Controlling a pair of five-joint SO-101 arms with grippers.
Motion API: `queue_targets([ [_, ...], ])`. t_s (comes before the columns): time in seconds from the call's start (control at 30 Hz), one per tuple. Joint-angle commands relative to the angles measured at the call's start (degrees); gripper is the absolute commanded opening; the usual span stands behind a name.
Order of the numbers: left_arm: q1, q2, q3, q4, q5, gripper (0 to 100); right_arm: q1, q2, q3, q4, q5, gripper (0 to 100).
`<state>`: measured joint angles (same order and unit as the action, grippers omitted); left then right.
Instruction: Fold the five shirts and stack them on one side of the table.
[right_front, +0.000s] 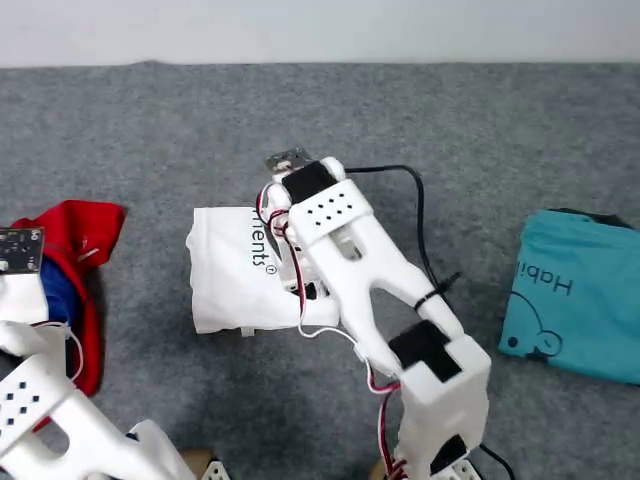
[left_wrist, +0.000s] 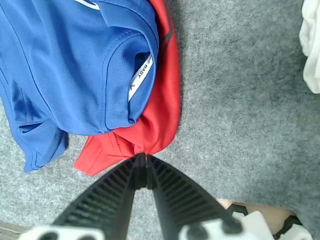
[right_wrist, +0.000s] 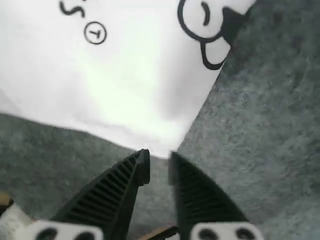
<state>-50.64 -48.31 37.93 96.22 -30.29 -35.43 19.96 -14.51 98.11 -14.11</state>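
Shirts: white, teal, red and blue, all lying on the grey table (right_front: 450, 130).
White shirt (right_front: 235, 270): folded into a rough square at the middle of the high view, print facing up, with the right arm (right_front: 380, 290) reaching over its 3 o'clock side.
Teal shirt (right_front: 575, 295): folded, at 3 o'clock by the table's edge, well apart from the white one.
Red shirt (right_front: 85, 235): bunched at 9 o'clock, lowest in that pile.
Blue shirt (left_wrist: 65, 65): lies on top of the red one, collar label showing, edges loose.
Right gripper (right_wrist: 157, 165): jaws a narrow gap apart, tips just at the white shirt's corner.
Left gripper (left_wrist: 142, 162): jaws pressed together, tips well above the red shirt's hem; whether any cloth is pinched between them cannot be told.
Left arm (right_front: 40, 410): at 8 o'clock, beside the red and blue pile.
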Motion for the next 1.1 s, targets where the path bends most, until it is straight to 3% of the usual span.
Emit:
queue_targets([
  [0.0, 0.26, -1.32, -0.22, 0.53, -0.26, 0, 0.40, 0.84, -0.44, -2.24, -1.85, 29.3],
  [0.13, 0.26, -1.32, -0.22, 0.53, -0.26, 0, 0.40, 2.68, -0.44, -6.64, -5.27, 38.7],
  [0.67, 0.26, -1.32, -0.22, 0.26, -0.26, 0, -0.84, 16.92, -0.44, -14.37, -5.54, 38.3],
  [0.8, 0.26, -1.32, -0.22, 0.18, -0.26, 0, -0.92, 18.51, -0.44, -13.85, -5.54, 27.6],
  [0.97, 0.26, -1.32, -0.22, 0.18, -0.26, 0, -0.66, 18.86, -0.44, -13.58, -5.10, 2.9],
  [1.07, 0.26, -1.32, -0.22, 0.35, -0.26, 0, -0.48, 18.51, -0.44, -12.00, -4.75, 3.3],
])
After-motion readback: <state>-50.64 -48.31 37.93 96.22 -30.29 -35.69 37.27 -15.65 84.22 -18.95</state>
